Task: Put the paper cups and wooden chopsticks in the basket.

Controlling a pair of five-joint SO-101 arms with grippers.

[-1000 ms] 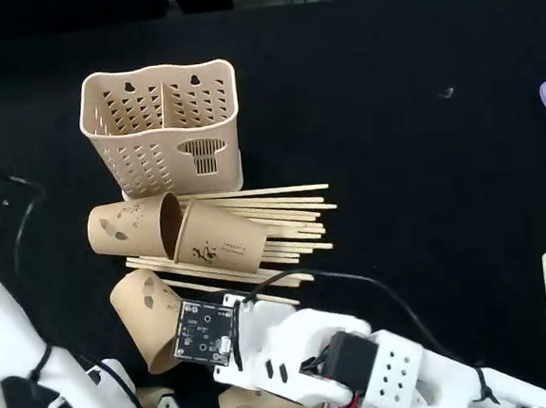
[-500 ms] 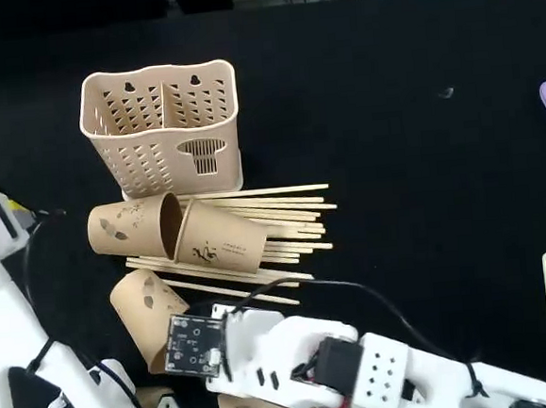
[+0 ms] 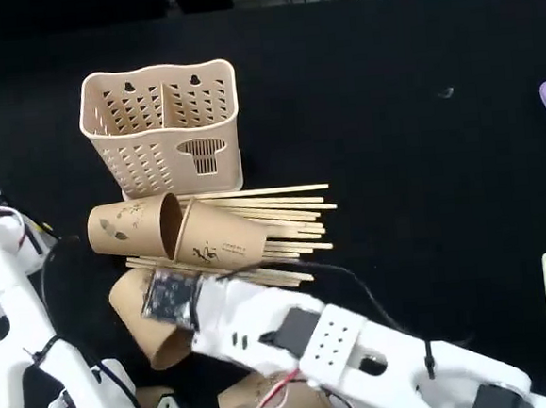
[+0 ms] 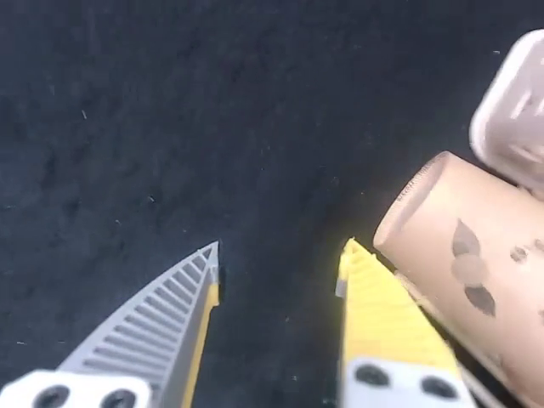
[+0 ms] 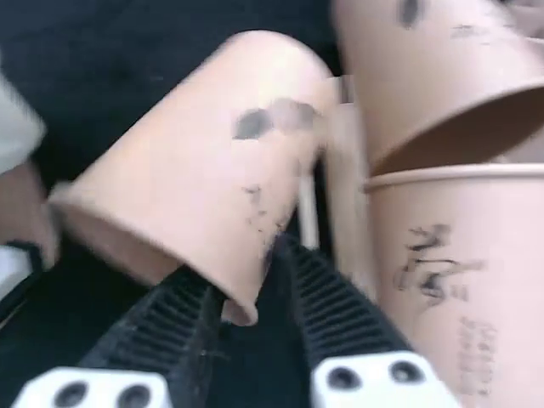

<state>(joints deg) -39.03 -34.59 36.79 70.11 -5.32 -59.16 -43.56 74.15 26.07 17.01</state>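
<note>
The step in hand is picking up a paper cup (image 5: 187, 161) that lies on its side on the worktop (image 3: 420, 155), beside the chopsticks (image 3: 288, 212) and short of the basket (image 3: 161, 128). The right tool (image 5: 246, 272) stands narrow with the cup's lip in its gap, seemingly not yet pinched. The left tool (image 4: 280, 251) hangs wide apart over bare worktop beside a nearby cup (image 4: 459, 246). Next, the right tool should close on the cup wall, lift it, and right it over a basket compartment.

The high camera looks steeply down over the whole tabletop (image 3: 417, 108), while both wrist cameras sit low and close, each catching the tipped paper cups (image 3: 214, 237) seen from above.
</note>
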